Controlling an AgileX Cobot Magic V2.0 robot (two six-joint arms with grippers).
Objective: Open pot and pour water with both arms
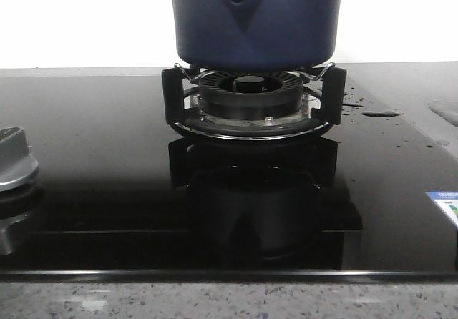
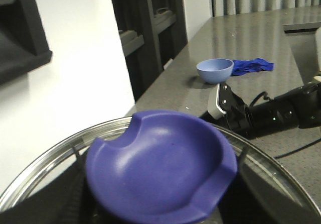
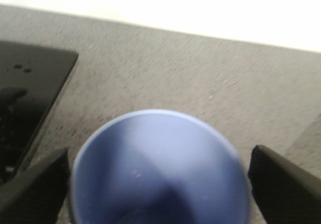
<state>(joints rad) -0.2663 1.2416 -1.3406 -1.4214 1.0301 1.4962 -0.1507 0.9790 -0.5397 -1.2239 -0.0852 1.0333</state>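
Observation:
The dark navy pot (image 1: 255,20) stands on the burner ring (image 1: 250,90); its top is cut off in the front view. In the left wrist view, my left gripper (image 2: 160,184) holds the glass lid (image 2: 45,169) by its blue knob (image 2: 160,169), away from the pot; the fingertips are hidden beside the knob. My right gripper (image 3: 159,194) holds a light blue see-through cup between its dark fingers, above the grey counter. Water (image 1: 378,113) shows as drops and a small puddle on the black glass to the right of the burner.
A silver stove knob (image 1: 14,162) sits at the left of the black glass cooktop (image 1: 93,154). In the left wrist view, a light blue bowl (image 2: 214,70) stands on the counter by the right arm (image 2: 271,114), with a blue cloth (image 2: 253,65) behind it and dark shelves (image 2: 145,28) beyond.

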